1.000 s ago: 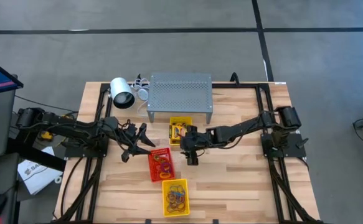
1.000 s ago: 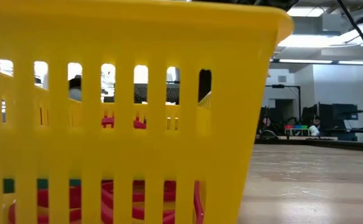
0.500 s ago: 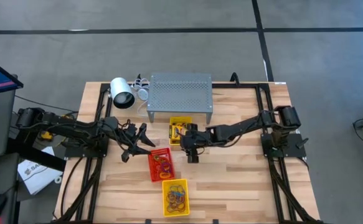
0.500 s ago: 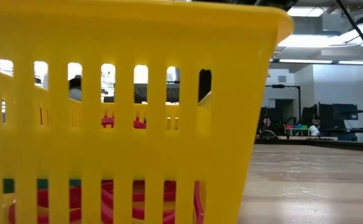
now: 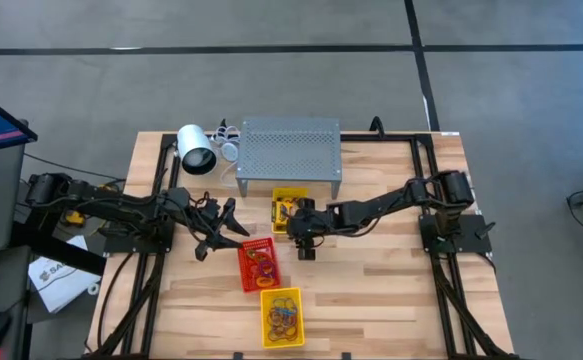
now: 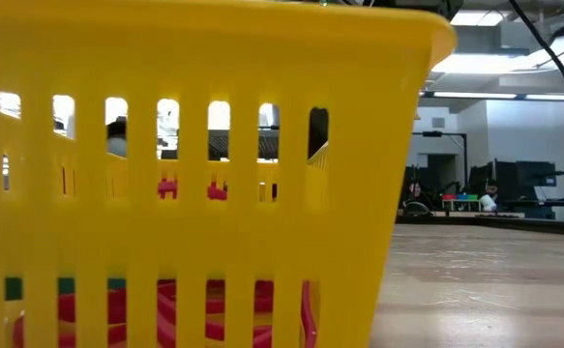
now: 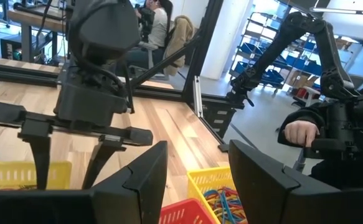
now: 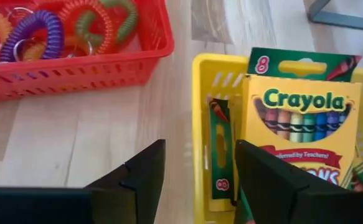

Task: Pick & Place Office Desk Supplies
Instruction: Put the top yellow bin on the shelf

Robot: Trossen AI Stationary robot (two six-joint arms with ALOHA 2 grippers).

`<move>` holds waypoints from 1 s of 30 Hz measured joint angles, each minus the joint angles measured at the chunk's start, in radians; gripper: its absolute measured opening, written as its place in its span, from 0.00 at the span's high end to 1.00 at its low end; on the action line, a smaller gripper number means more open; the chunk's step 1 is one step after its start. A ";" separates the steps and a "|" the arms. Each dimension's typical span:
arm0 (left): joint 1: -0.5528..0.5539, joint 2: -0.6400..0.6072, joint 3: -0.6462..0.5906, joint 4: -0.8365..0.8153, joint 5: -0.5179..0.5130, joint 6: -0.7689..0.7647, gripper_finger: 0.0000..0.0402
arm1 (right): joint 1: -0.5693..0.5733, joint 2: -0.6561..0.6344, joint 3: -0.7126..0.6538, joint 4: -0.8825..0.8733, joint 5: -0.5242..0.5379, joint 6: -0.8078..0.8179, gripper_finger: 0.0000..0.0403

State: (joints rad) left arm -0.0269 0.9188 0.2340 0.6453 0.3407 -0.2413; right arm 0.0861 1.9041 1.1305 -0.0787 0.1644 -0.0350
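Right hand point(image 5: 300, 240) shifted toward crayon tray point(image 5: 279, 197) — fingers apart, empty, packets point(image 8: 302, 127) partly cropped

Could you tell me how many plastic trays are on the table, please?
3: a yellow plastic tray just in front of the grey perforated metal shelf, a red plastic tray nearer the middle, and another yellow plastic tray at the front edge. Nothing suggests hidden ones.
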 joint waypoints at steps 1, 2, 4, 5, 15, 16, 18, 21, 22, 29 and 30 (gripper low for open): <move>0.000 0.000 0.000 -0.001 0.000 0.000 0.58 | -0.003 0.000 0.000 0.000 -0.002 0.001 0.54; 0.000 0.000 0.000 -0.001 0.000 0.000 0.58 | -0.004 0.000 0.000 0.002 -0.002 0.001 0.54; 0.000 0.000 0.000 -0.001 0.000 0.000 0.58 | -0.002 0.000 0.000 0.001 -0.002 0.001 0.56; 0.000 0.000 0.000 -0.001 0.000 0.000 0.58 | -0.002 0.000 0.000 0.001 -0.002 0.001 0.57; 0.000 0.000 0.000 -0.001 0.000 0.000 0.58 | -0.002 0.000 0.000 0.000 -0.006 0.000 0.68; 0.000 0.000 0.000 -0.001 0.000 0.000 0.58 | -0.002 0.000 0.000 -0.002 -0.006 0.000 0.68; 0.000 0.000 0.000 -0.001 0.000 0.000 0.58 | -0.003 0.000 0.000 -0.007 -0.006 0.000 0.69; 0.000 0.000 0.000 -0.001 0.000 0.000 0.58 | -0.002 0.000 0.000 -0.010 -0.007 0.000 0.69; 0.000 0.000 0.000 -0.001 0.000 0.000 0.58 | -0.002 0.000 0.000 -0.014 -0.007 0.001 0.69; 0.000 0.000 0.000 -0.002 0.000 0.000 0.58 | -0.008 0.000 0.000 -0.018 -0.007 0.009 0.72; 0.000 0.000 0.000 -0.002 0.000 0.000 0.58 | -0.010 0.000 0.000 -0.019 -0.007 0.009 0.73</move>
State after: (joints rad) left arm -0.0269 0.9188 0.2340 0.6437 0.3408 -0.2413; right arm 0.0761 1.9041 1.1301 -0.0978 0.1574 -0.0261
